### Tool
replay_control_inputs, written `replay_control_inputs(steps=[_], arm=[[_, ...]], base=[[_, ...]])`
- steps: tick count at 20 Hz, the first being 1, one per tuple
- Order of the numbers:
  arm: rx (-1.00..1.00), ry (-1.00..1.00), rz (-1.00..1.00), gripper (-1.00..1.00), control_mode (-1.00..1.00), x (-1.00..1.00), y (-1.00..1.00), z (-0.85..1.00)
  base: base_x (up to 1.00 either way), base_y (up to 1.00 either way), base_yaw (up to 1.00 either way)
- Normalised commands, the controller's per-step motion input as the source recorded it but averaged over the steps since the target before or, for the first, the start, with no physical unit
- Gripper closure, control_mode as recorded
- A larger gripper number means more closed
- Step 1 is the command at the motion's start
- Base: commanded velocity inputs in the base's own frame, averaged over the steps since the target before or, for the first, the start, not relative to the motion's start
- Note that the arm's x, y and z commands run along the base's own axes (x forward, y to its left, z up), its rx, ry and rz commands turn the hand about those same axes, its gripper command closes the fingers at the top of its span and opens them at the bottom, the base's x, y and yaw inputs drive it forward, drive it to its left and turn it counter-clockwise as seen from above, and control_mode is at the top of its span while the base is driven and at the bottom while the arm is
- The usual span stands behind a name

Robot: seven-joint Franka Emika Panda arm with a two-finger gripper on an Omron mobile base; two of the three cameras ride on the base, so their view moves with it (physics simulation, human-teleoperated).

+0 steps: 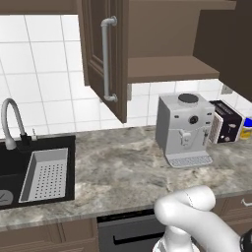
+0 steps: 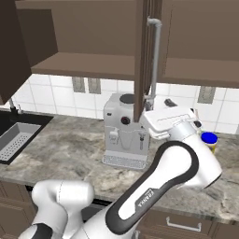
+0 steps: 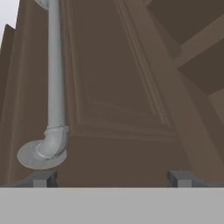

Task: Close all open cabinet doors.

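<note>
The claw [image 3: 111, 178] stands open, tips spread wide before the cabinet door [image 3: 131, 96] — dark brown wood with a recessed panel and a round silver bar handle [image 3: 53, 87] — swung out over the marbled stone bench [image 1: 123, 167].

The gripper [image 3: 111, 178] shows just its two fingertips [image 3: 43, 178], spread wide at the lower edge of the hand view; the fingers' length is cut off there. Ahead of the jaws, the cabinet door [image 3: 118, 87] runs out of frame at top, and its handle [image 3: 54, 78] loses its upper end. In the right base view, the white hand sits just below the handle's lower mount. The door's top is cropped in the base views.
</note>
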Motion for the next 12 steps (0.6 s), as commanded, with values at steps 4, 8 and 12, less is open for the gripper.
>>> replay_control_inputs(steps=[4, 8, 12], arm=[[-0.01, 0.00, 0.01, -1.00, -1.00, 0.03, 0.12, 0.00], [-0.02, 0.00, 0.02, -1.00, -1.00, 0.04, 0.16, 0.00], [-0.05, 0.00, 0.00, -1.00, -1.00, 0.06, 0.34, 0.00]], base=[[0.00, 0.00, 0.00], [0.00, 0.00, 0.00], [0.00, 0.00, 0.00]])
